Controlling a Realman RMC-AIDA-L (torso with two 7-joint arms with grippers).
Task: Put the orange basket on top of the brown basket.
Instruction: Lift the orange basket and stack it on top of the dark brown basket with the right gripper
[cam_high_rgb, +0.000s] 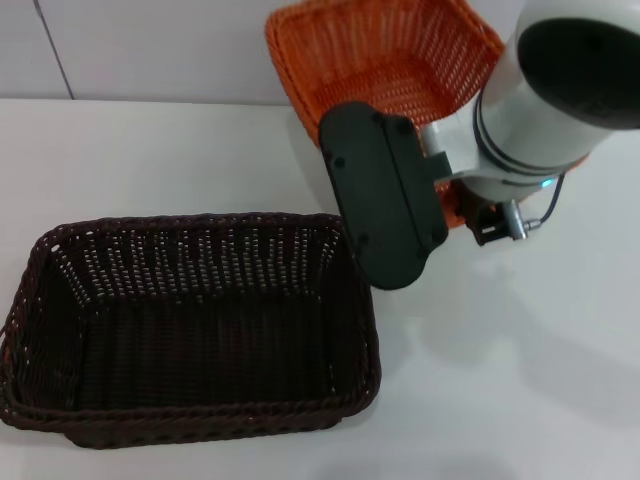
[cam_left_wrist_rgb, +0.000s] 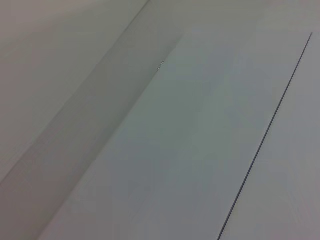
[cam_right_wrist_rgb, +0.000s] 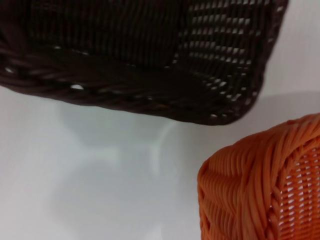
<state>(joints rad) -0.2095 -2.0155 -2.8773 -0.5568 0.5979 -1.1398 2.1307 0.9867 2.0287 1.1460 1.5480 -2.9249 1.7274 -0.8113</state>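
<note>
Brown basket (cam_high_rgb: 190, 330) sits nearest; right hand (cam_high_rgb: 480, 215), grip unclear, is at tilted orange basket (cam_high_rgb: 385, 55).

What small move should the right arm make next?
If the grip, which is unclear, has hold of it, probably carry the orange basket over toward the brown basket: it appears tilted at the right end effector, beside the brown one, which sits open on the table, apart from it.
</note>
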